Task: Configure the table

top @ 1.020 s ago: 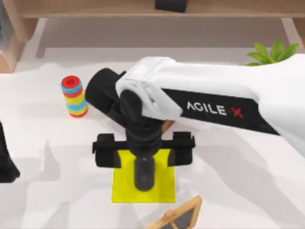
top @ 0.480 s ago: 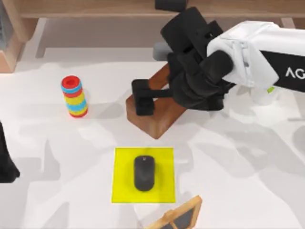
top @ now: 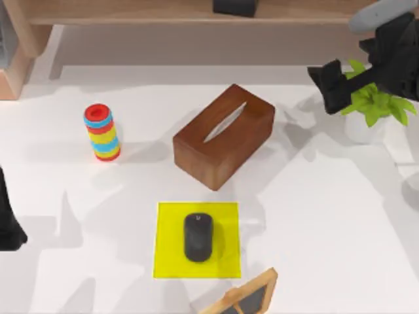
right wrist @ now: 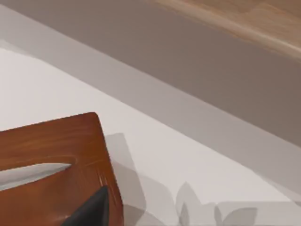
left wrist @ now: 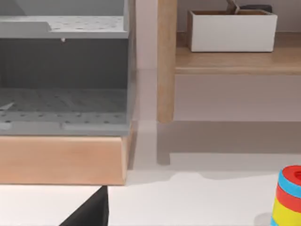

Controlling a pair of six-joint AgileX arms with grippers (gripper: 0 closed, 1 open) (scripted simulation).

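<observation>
White table (top: 327, 216), black mouse (top: 198, 237) on yellow mat (top: 167, 258), brown tissue box (top: 224, 135), right tool (top: 330, 85) over plant (top: 376, 104)

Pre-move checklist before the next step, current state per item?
1. Mouse fully on the yellow mat: ok.
2. Right gripper away from the mouse, up at the table's far right, over the potted plant: ok.
3. Right gripper empty: ok.
4. Tissue box flat on the table, apart from the mat: ok.
5. Ring stack upright at the left: ok.
6. Left arm parked at the left edge, away from the objects: ok.
</observation>
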